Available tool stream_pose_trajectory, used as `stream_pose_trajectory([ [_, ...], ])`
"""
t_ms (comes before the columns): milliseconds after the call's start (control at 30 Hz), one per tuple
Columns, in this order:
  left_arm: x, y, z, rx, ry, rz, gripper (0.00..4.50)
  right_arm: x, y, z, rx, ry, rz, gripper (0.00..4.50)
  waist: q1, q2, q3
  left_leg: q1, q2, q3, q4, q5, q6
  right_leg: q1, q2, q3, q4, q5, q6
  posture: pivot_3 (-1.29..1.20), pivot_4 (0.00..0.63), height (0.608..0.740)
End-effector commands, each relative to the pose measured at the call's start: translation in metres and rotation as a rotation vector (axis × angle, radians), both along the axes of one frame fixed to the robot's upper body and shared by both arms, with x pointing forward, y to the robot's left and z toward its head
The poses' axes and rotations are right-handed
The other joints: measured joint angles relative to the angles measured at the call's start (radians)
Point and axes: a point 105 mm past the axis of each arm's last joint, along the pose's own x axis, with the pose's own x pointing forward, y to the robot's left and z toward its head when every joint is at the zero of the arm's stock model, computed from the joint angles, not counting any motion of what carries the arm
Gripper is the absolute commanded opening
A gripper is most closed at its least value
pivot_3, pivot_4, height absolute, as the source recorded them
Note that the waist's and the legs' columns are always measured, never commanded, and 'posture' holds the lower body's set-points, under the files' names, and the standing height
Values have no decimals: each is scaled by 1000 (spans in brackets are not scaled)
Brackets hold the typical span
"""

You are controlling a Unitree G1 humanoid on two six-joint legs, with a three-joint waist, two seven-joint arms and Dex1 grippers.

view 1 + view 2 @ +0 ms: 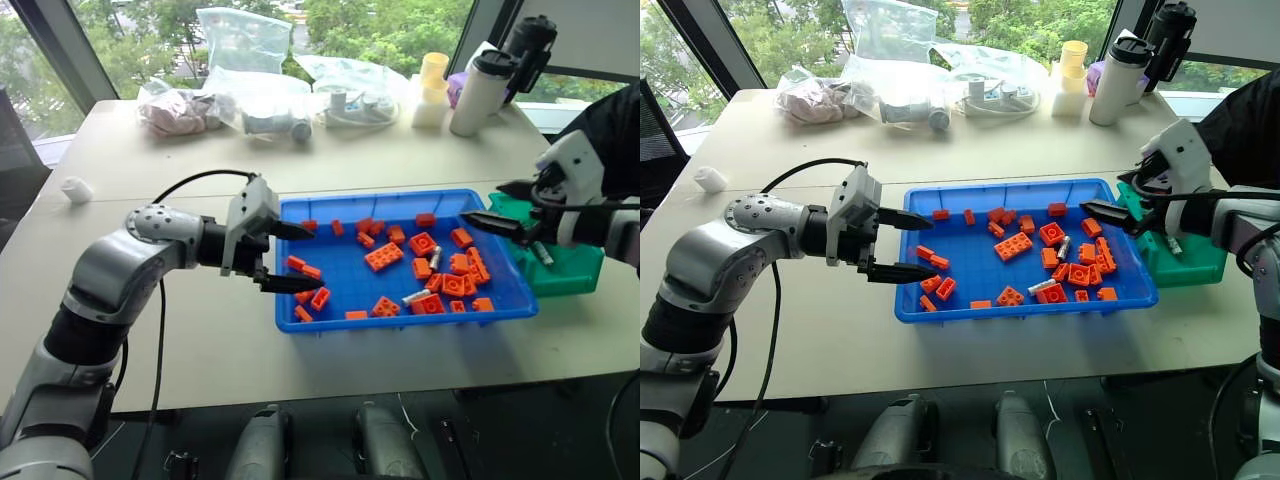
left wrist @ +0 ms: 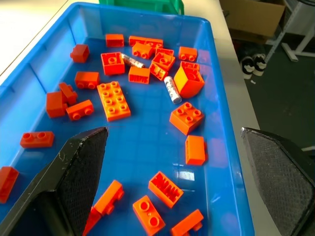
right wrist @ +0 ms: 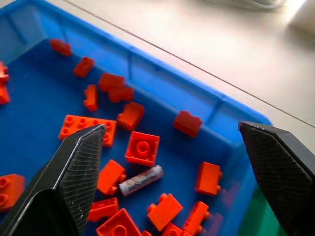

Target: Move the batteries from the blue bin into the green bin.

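Note:
The blue bin (image 1: pixel 400 196) lies mid-table, scattered with orange bricks (image 1: pixel 383 256). Two batteries lie among them in its right half, one (image 1: pixel 435 257) near the middle and one (image 1: pixel 415 297) near the front; the left wrist view shows them too (image 2: pixel 171 89). The green bin (image 1: pixel 578 270) touches the blue bin's right end, with one battery (image 1: pixel 543 253) lying inside. My left gripper (image 1: pixel 316 258) hangs open and empty over the blue bin's left end. Over the blue bin's right end, beside the green bin, my right gripper (image 1: pixel 482 201) is open and empty, with a battery (image 3: pixel 141 180) below it.
Plastic bags (image 1: pixel 245 40), a stack of yellow cups (image 1: pixel 433 85), a white bottle (image 1: pixel 480 90) and a black bottle (image 1: pixel 528 45) stand along the table's far side. A small white cap (image 1: pixel 76 188) lies at the far left. A black cable (image 1: pixel 190 182) loops over my left arm.

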Motion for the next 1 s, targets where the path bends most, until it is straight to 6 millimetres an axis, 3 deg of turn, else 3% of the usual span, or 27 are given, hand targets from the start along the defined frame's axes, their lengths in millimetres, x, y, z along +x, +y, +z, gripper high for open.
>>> stream_pose_trajectory([
  [33, -3, -2, 14, -9, -62, -22, 4500, -4, 10, -16, -176, 60, 194, 4478, -2, 0, 0, 0, 0, 0, 0, 0, 0, 0, 0, 0, 0, 0, 0, 0, 150, 740],
  [133, -4, -2, 13, -5, -70, -10, 4500, -7, 8, -23, -243, 133, 291, 4478, -4, 0, 0, 0, 0, 0, 0, 0, 0, 0, 0, 0, 0, 0, 0, 0, 150, 740],
  [300, -6, 3, 8, 13, -71, 26, 4500, -9, 15, -14, -80, 261, 307, 4478, -7, 0, 0, 0, 1, 0, 0, 0, 0, -1, 0, 0, 0, 0, 0, 0, 150, 740],
  [433, -8, 4, 5, 10, -70, 47, 4500, -4, 8, -27, 22, 494, 67, 4478, -4, 0, 0, 0, 0, 0, 0, 0, 0, -1, -1, 0, 0, 0, 0, 0, 150, 740],
  [567, -8, 3, 3, 5, -68, 51, 4500, -4, 14, -18, 115, 622, -68, 4478, -2, 0, 0, 0, 0, 0, 0, 0, 0, -1, -2, 0, 0, 0, 0, 0, 150, 740],
  [733, -6, -4, 1, -15, -68, 45, 4500, -18, 24, -10, 89, 702, -63, 4478, 1, 0, 0, -1, 0, -1, 0, 0, 0, -2, -2, -1, 0, 0, 0, 0, 150, 740],
  [1000, -6, -9, -6, -19, -77, 54, 4500, -39, 31, -33, 23, 808, -14, 4478, -2, 0, 0, -1, 0, 0, 0, 0, 0, -2, -2, -1, 0, 0, 0, 0, 150, 740],
])
